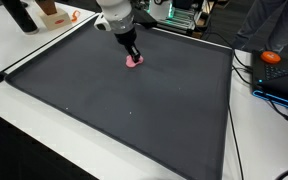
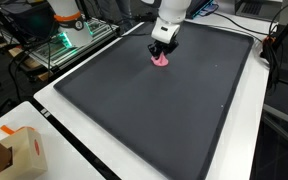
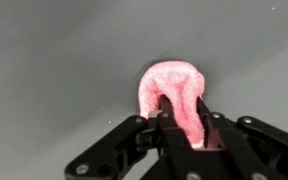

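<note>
- Wrist view: the claw (image 3: pixel 184 108) is clenched on a soft pink lump (image 3: pixel 174 78), with a black finger pressing in on either side.
- Both exterior views show the lump (image 1: pixel 134 61) down on a dark mat (image 1: pixel 134 115), not far from one edge.
- The mat covers a white desk (image 1: pixel 24 112).

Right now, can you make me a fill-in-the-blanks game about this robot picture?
The soft thing between the fingers of the gripper is coloured ____.
The table around the dark mat is ____.
The gripper reaches the soft thing from ____.
Missing words: pink; white; above.
</note>
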Controlling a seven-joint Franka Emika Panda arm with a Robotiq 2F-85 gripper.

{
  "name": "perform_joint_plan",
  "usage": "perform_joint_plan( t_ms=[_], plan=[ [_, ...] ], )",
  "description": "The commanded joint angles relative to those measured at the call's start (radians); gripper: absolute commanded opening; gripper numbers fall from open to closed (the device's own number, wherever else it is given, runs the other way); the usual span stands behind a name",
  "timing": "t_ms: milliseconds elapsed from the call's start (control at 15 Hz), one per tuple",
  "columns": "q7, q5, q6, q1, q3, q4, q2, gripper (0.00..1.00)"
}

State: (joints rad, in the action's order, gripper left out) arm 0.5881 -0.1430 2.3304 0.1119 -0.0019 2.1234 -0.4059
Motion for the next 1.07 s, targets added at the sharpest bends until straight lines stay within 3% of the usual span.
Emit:
perform_joint_plan(
  t_ms=[0,867,933,1000],
  plan=[
    [0.000,0.028,0.012,0.018,-0.015,0.016,0.003,0.00],
    [-0.001,0.039,-0.013,0.021,-0.014,0.014,0.013,0.01],
    [0.005,0.041,-0.017,0.022,-0.016,0.014,0.014,0.25],
    [-0.001,0.035,-0.017,0.019,-0.013,0.014,0.016,0.30]
  ],
)
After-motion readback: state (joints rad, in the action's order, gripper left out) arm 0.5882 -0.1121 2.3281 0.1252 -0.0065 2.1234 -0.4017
